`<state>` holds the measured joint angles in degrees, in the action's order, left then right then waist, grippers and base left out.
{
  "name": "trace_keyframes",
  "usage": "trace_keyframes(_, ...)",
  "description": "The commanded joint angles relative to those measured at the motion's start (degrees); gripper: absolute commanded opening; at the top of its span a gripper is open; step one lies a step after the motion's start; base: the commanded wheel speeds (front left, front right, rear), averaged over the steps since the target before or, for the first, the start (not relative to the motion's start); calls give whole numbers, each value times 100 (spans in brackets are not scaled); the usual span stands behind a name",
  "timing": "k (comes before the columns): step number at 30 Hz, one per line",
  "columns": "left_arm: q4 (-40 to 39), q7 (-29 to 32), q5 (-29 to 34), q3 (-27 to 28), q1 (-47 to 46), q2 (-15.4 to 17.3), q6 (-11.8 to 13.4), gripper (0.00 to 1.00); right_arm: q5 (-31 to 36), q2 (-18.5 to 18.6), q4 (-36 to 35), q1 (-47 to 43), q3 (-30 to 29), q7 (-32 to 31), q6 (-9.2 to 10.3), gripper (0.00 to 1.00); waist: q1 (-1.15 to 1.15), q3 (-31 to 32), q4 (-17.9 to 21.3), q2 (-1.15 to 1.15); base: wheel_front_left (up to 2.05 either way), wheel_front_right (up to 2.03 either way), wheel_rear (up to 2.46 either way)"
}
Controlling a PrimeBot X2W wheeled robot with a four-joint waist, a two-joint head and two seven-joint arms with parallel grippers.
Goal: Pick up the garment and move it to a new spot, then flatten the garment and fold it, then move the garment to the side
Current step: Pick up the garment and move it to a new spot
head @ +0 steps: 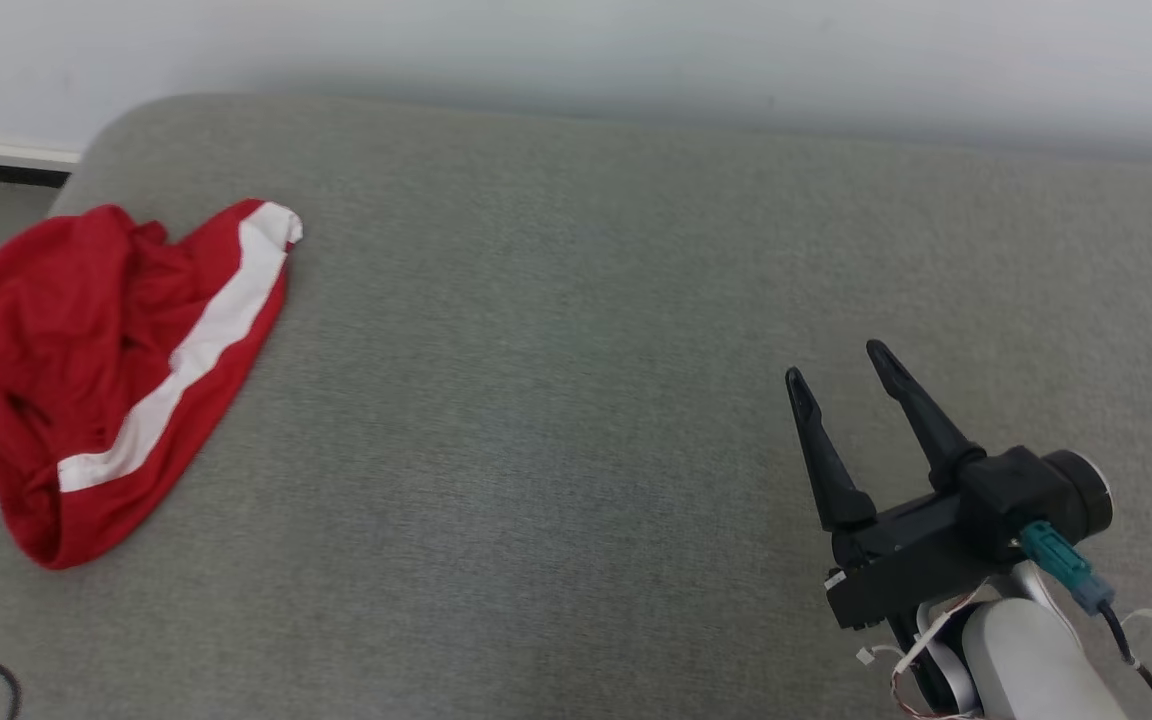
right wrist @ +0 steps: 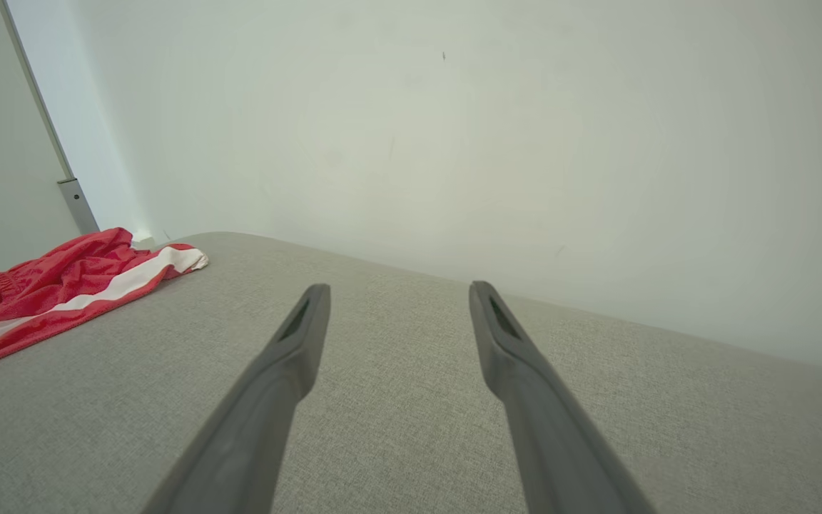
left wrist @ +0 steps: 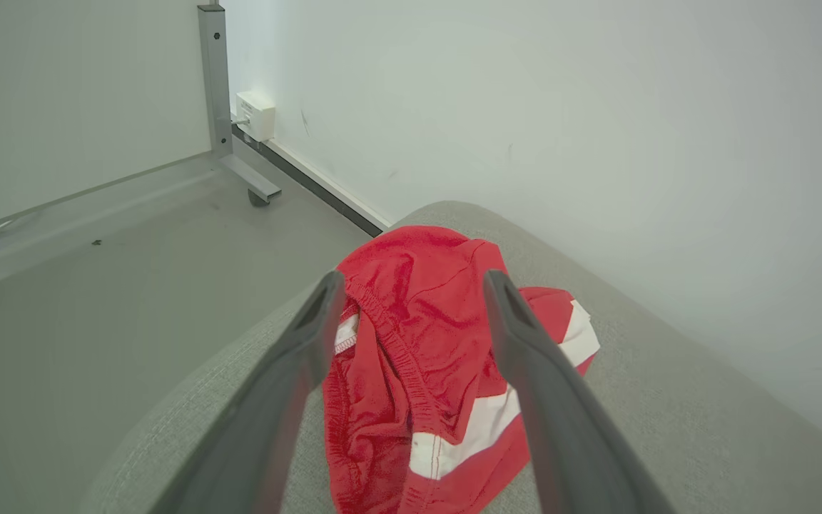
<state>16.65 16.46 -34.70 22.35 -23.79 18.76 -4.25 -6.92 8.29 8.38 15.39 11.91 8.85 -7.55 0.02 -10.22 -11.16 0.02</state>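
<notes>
Grey fabric surface [head: 576, 400] against white wall [head: 636, 50]; grey floor [left wrist: 97, 300]; metal post [left wrist: 212, 78].

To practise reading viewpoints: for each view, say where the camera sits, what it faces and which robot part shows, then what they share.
Head view: on the head, facing down at the cushion; open right gripper lower right.
Left wrist view: on the left wrist, facing the red garment past the open left gripper.
Right wrist view: on the right wrist, facing the wall across the cushion, past its fingers.
Shared: all show the garment.
</notes>
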Motion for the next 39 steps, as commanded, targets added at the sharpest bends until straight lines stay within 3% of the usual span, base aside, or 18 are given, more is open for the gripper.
trace_keyframes(1,-59,208,-88,131,-130,162,95,100,-18,16,-75,136,39,10,14,100,-2,-1101,1089,-2,0,0,0)
trace_keyframes(10,-124,1316,-359,641,-623,1011,767,100,-25,-66,-300,296,15,142,14,100,-2,-1838,1776,-2,0,0,0)
trace_keyframes(22,260,1719,-565,774,-800,1218,964,100,-32,-199,-341,393,90,320,14,100,-2,-2182,2220,-2,0,0,0)
trace_keyframes(32,812,2060,-262,477,-706,1361,1271,100,-35,-200,-348,392,10,335,14,100,-2,-2193,2256,-2,0,0,0)
trace_keyframes(33,820,2054,-241,449,-691,1370,1256,6,-38,-211,-344,390,6,340,14,100,-2,-2172,2245,-2,0,0,0)
trace_keyframes(34,816,2017,-237,439,-678,1362,1243,0,-40,-220,-334,388,-1,345,14,100,-2,-2144,2230,-2,0,0,0)
trace_keyframes(39,704,1858,-305,447,-590,1313,1096,0,-38,-232,-252,349,-11,372,14,100,-2,-1889,2122,-2,0,0,0)
